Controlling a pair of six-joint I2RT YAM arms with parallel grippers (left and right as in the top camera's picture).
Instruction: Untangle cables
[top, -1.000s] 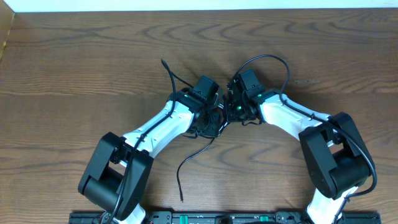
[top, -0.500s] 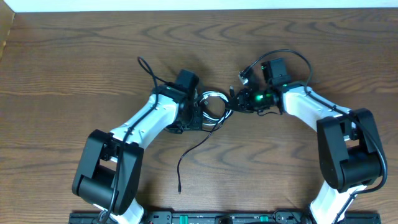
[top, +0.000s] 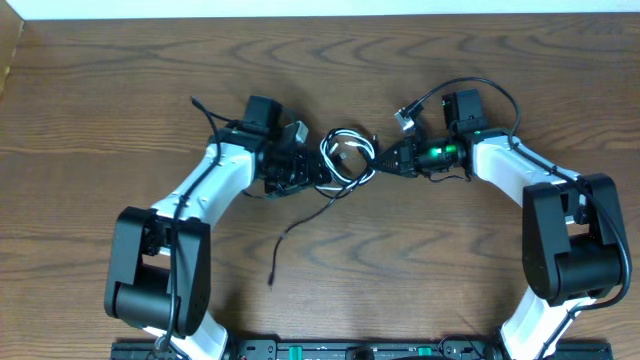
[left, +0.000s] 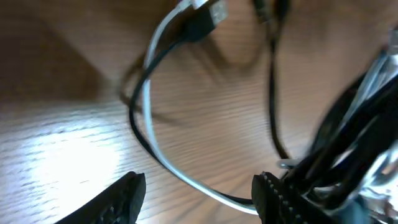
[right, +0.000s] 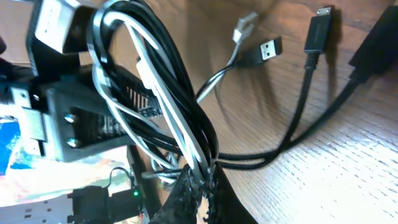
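Right tool (right: 199, 186) clenched on the tangled black cable (left: 272, 93) and white cable (left: 147, 112), left tool (left: 199, 193) released, bundle against one finger, wooden table (top: 120, 80) beneath

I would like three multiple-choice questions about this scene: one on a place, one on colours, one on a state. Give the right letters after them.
1. Where does the loose black tail end?
A. on the table, beside the left arm
B. on top of the right arm
C. over the far table edge

2. Which colours are the cables in the bundle?
A. red and blue
B. black and white
C. all white

3. How is the right pincer?
A. wide open
B. shut on nothing
C. shut on the bundle

Answers: 1 A, the overhead view shows its tip on the wood by that arm. 2 B, the right wrist view shows black and white strands. 3 C, its fingers pinch those strands.
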